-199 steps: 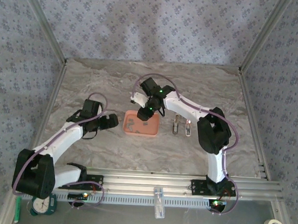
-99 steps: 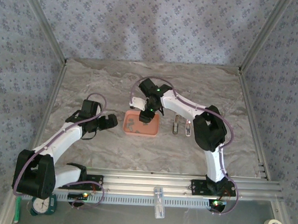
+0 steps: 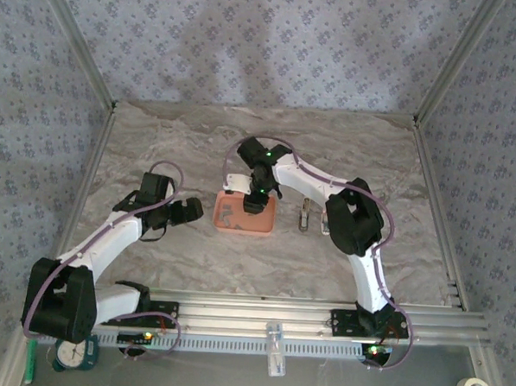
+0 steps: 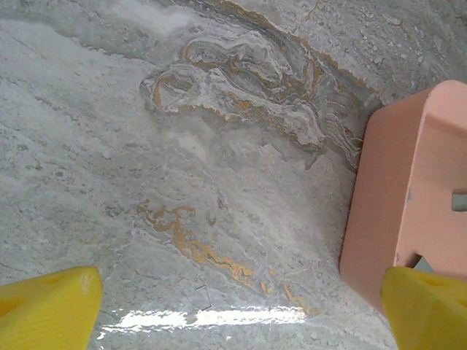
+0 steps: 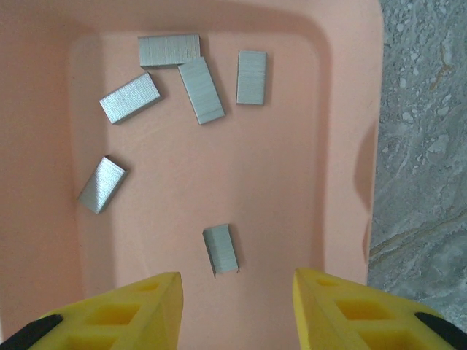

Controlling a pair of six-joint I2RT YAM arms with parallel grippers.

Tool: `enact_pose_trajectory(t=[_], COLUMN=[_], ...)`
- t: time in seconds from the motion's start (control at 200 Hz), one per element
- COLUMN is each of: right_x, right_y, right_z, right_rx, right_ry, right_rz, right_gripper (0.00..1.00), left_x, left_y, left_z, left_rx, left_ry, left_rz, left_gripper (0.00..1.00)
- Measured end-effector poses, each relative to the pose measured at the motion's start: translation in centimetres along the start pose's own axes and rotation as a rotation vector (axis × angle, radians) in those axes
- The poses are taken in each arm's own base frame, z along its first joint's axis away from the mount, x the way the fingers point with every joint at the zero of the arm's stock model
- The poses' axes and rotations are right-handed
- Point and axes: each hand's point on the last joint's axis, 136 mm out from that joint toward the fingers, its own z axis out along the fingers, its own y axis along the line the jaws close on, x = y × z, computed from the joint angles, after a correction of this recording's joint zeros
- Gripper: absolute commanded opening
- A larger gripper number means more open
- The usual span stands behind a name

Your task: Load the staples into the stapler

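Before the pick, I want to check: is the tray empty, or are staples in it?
Not empty. Six grey staples lie loose on the floor of the tray, two touching, the rest apart.

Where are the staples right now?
In the right wrist view, the staples lie scattered inside the pink tray, just beyond the right pincer.

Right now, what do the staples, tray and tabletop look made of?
Staples: metal, brushed grey, fine parallel lines with a dull sheen.
Tray: likely plastic, matte salmon-pink, rounded moulded corners.
Tabletop: marble pattern, glossy, a glare streak shows; real stone or printed laminate, can't tell.
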Motion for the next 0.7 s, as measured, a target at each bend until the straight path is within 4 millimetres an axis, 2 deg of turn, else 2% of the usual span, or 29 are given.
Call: enact_pose_trajectory(t=[0.26, 0.47, 0.705], right_x=[0.9, 0.6, 0.7], right_y=[0.1, -0.2, -0.2], right_z=[0.3, 0.3, 1.3], right_rx=[-0.001, -0.001, -0.013], right_ry=[0.045, 0.046, 0.056], right_rz=[-0.02, -0.034, -0.043], right_gripper=[0.45, 0.45, 0.44], left_x=[-0.2, 0.0, -0.1], left_y=[-0.1, 0.5, 0.7], left_z=[-0.3, -0.3, -0.4], left_rx=[0.013, 0.007, 0.004], left_ry=[-0.006, -0.004, -0.006], left_rz=[-0.007, -0.024, -0.031], left_gripper=[0.98, 0.98, 0.98])
